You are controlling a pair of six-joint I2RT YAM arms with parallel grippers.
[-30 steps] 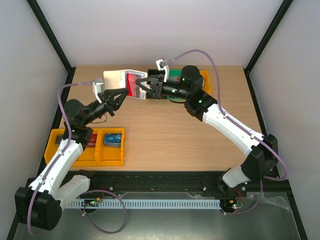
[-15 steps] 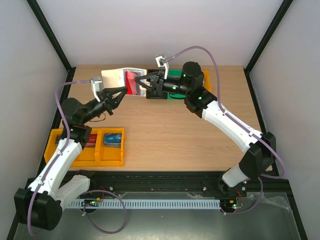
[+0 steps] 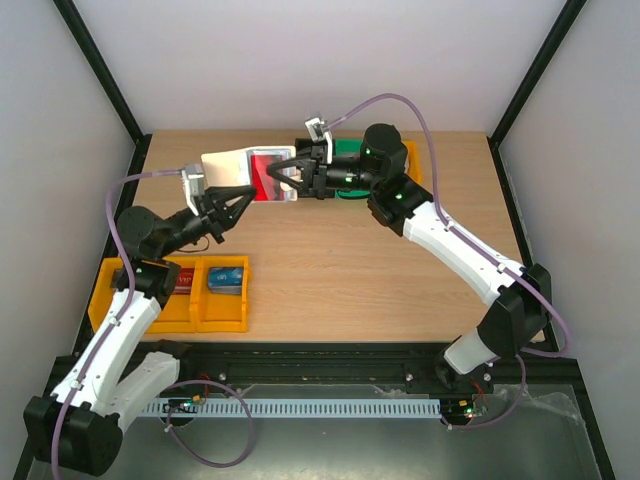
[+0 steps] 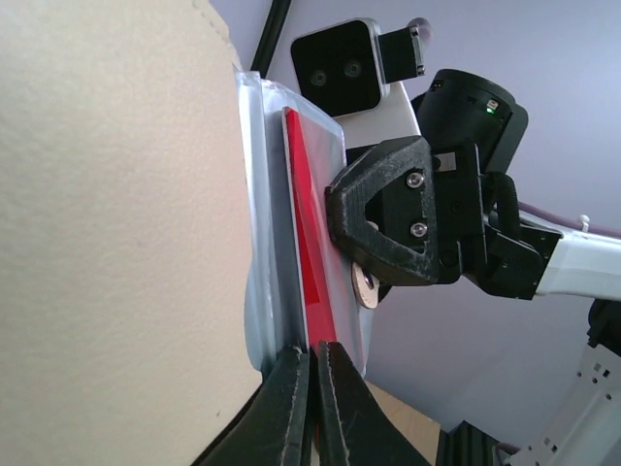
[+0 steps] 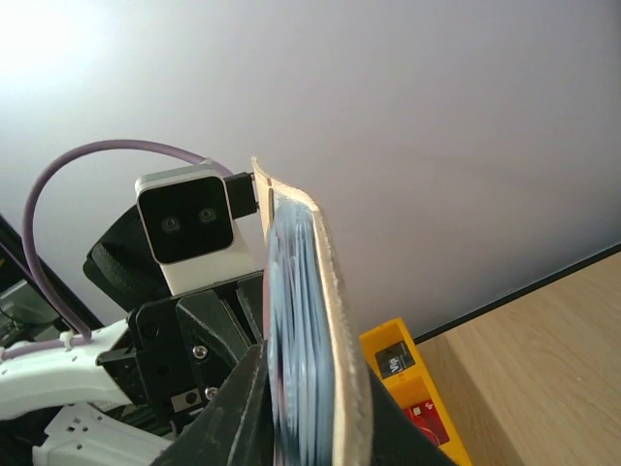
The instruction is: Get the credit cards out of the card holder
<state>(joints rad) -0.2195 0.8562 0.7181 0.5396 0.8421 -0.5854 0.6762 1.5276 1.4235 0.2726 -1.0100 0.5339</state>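
Note:
The card holder (image 3: 228,166) is held open in the air at the back of the table, cream flap to the left. A red card (image 3: 266,174) stands in its blue-grey inside. My right gripper (image 3: 287,178) is shut on the holder's right half. In the right wrist view (image 5: 310,408) it clamps the holder (image 5: 335,301) edge-on. My left gripper (image 3: 243,193) is shut on the red card's left edge. In the left wrist view (image 4: 312,364) it pinches the red card (image 4: 306,243) beside the holder's cream outside (image 4: 116,214). A dark grey card (image 5: 393,361) lies in a yellow bin.
Yellow bins (image 3: 200,312) stand at the front left, holding a dark card, a red card (image 3: 181,280) and a blue card (image 3: 226,278). A green item (image 3: 350,150) and another yellow bin (image 3: 411,160) sit at the back under my right arm.
Both grippers and the holder have shifted slightly. My left arm's elbow has swung left and toward the front. Both grips look unchanged.

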